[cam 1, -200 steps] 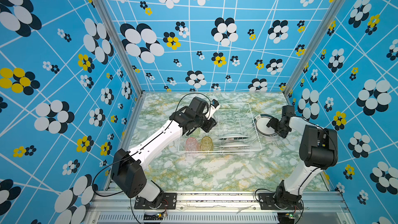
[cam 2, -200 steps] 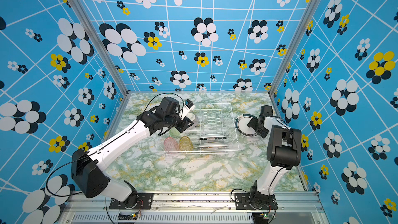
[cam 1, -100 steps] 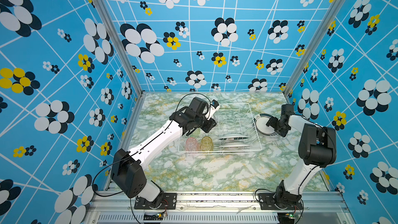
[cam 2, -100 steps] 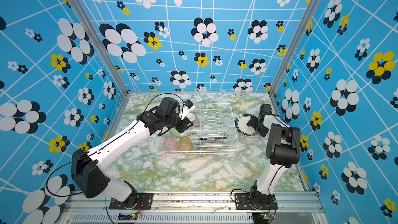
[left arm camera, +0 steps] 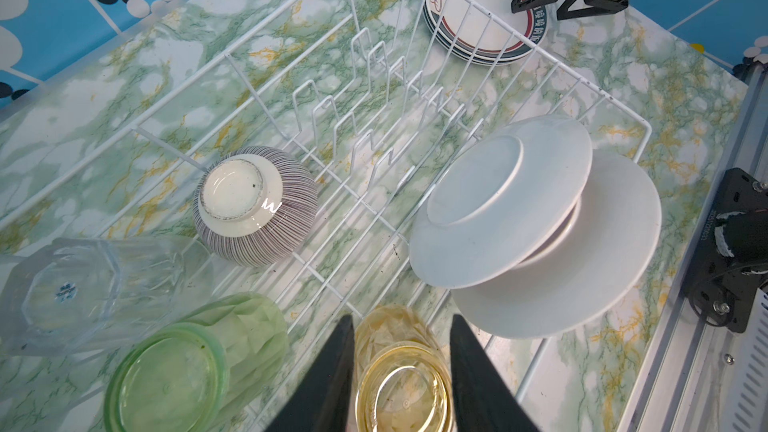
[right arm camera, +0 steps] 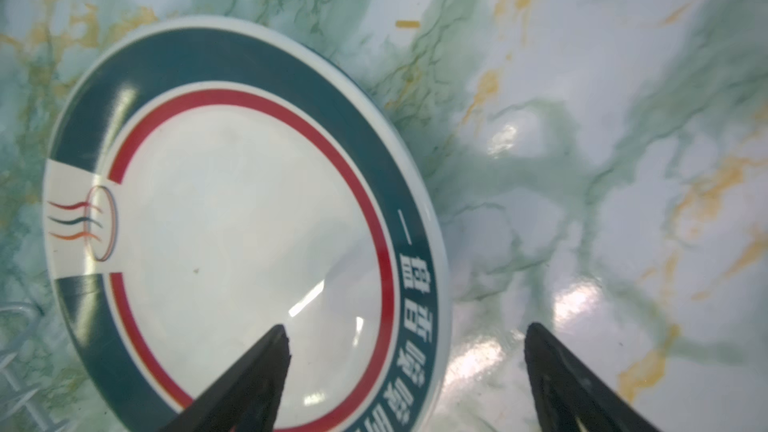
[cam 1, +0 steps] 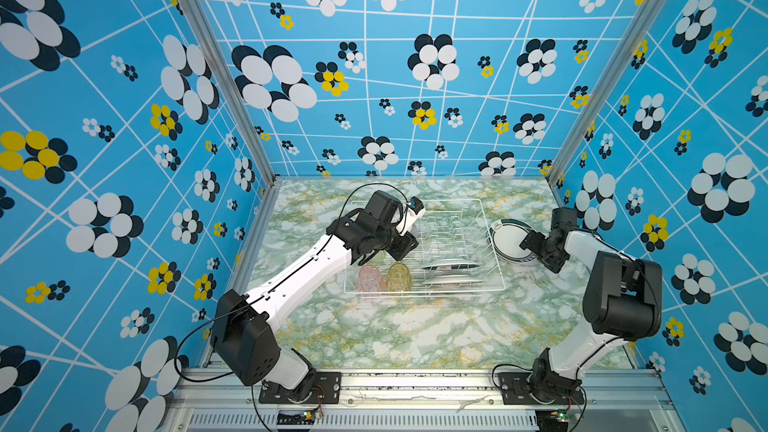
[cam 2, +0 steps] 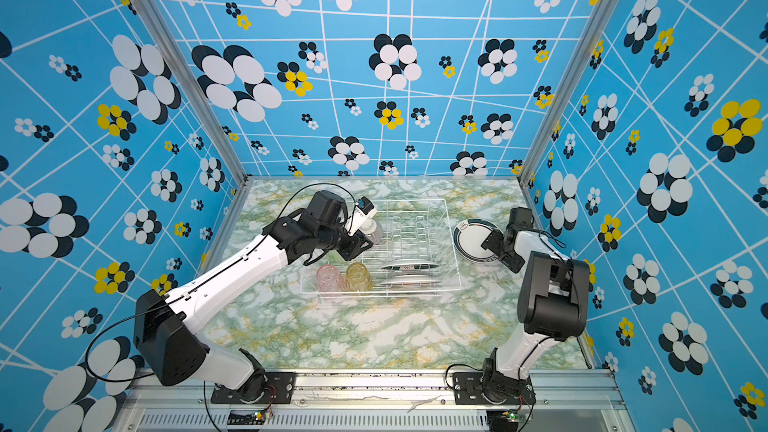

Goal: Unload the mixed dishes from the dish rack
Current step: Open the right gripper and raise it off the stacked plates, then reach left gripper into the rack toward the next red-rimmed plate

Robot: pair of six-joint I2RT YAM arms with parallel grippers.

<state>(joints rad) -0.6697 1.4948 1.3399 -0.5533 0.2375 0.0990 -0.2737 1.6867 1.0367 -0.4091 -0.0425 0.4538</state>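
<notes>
Currently at the left gripper (left arm camera: pixel 401 320): jaws partly open, with one black finger on each side of the amber tumbler (left arm camera: pixel 401 384). Whether the fingers press its wall, I cannot tell.
Amber tumbler: base up inside the dish rack (cam 1: pixel 446 224). In both top views it is in the rack's 7 o'clock corner, at 6 o'clock from the left gripper.
Pink tumbler (cam 1: pixel 369 278): inside the rack, just beside the amber tumbler at its 9 o'clock.
Green tumbler (left arm camera: pixel 183 367): base up, beside the amber tumbler and outside the left gripper's fingers.
Clear tumbler (left arm camera: pixel 83 288): next to the green tumbler, its base turned toward the wrist camera.
Striped bowl (left arm camera: pixel 253 205): upside down on the rack wires near the clear tumbler, apart from the left gripper.
Two white plates (left arm camera: pixel 503 201): plain backs showing, one overlapping the other, leaning in the rack's 5 o'clock part.
Plate stack (cam 1: pixel 507 238): green-rimmed plates with a red ring, flat on the surface (cam 1: pixel 415 334), just outside the rack at its 3 o'clock.
Right gripper (right arm camera: pixel 407 329): jaws spread wide, holding nothing. One finger is over the top plate's white middle and the other over bare surface, with the plate's rim between them.
</notes>
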